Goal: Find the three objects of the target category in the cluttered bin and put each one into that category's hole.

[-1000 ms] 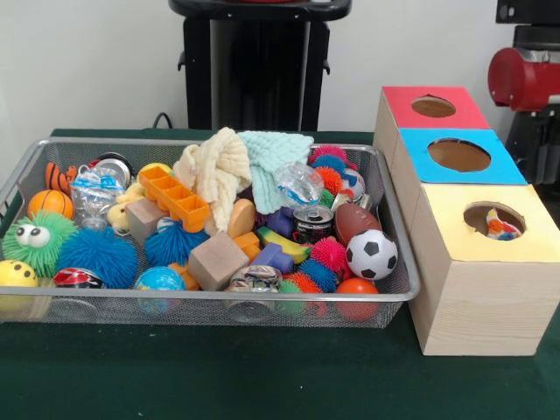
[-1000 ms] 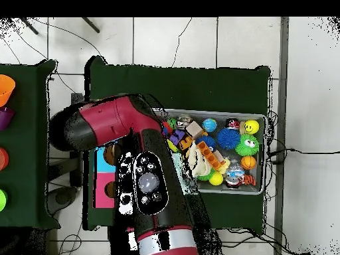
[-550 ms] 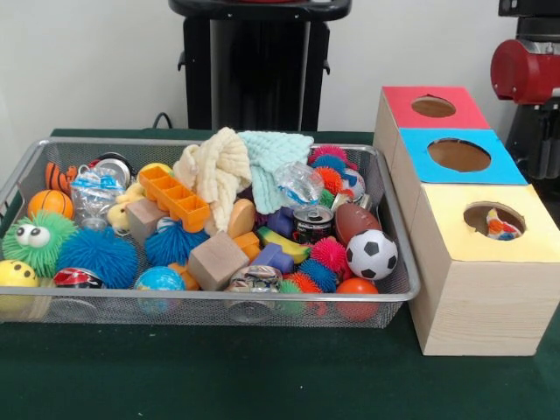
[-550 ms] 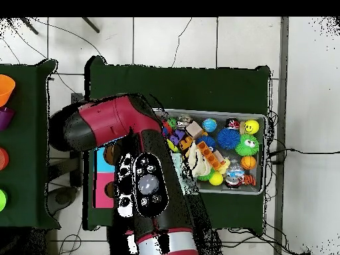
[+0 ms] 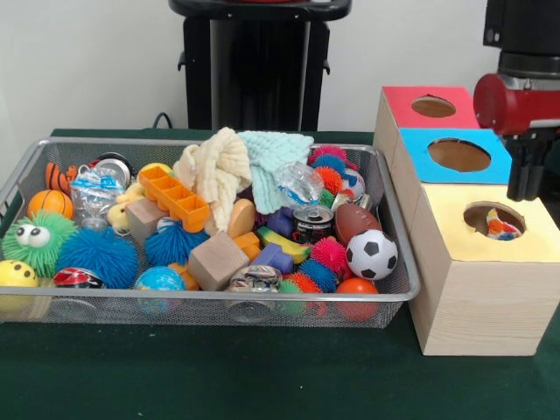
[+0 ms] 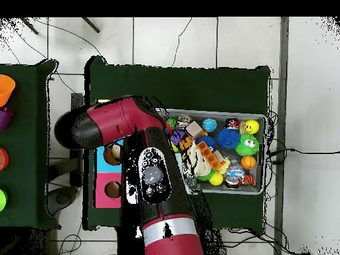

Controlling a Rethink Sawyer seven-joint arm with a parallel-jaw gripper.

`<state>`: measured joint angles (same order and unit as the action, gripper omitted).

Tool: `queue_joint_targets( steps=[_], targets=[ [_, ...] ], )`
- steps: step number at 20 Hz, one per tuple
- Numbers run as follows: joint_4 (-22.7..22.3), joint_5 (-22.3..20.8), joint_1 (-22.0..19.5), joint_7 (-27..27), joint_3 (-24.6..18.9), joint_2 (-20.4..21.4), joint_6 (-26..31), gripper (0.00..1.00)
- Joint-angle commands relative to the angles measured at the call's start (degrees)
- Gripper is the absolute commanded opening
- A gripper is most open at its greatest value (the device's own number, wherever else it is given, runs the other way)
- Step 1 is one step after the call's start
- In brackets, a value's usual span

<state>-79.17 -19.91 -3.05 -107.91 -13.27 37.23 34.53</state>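
The arm (image 5: 518, 103) has moved further into the front view since a second ago and now hangs above the blue box (image 5: 458, 156) and the yellow box (image 5: 486, 226). Its gripper is closed and holds nothing. A small toy (image 5: 499, 227) lies inside the yellow box's hole. The wire bin (image 5: 219, 306), at nine o'clock from the boxes, is unchanged and full, with the soccer ball (image 5: 371, 254) near its rim. The green table (image 5: 262, 376) is open in front
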Motion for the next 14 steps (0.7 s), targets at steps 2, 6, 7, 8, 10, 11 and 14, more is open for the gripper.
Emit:
queue_joint_targets(
  steps=[2,6,7,8,10,11,14],
  targets=[
    [-4.21,-0.48,-2.61,6.02,-4.91,-3.49,5.34,0.0],
    [-4.09,0.3,-2.66,5.96,-5.39,-2.59,6.85,0.0],
    [-3.97,0.35,-2.64,5.89,-5.45,-2.61,6.99,0.0],
    [-3.92,0.18,-2.55,5.85,-5.4,-2.62,6.98,0.0],
    [-3.69,-0.14,-2.35,5.73,-5.34,-2.89,6.77,0.0],
    [-3.78,-0.45,-2.23,5.67,-5.26,-3.02,6.33,0.0],
    [-4.35,-1.51,-1.68,4.96,-4.62,-3.34,4.63,0.0]
  ],
)
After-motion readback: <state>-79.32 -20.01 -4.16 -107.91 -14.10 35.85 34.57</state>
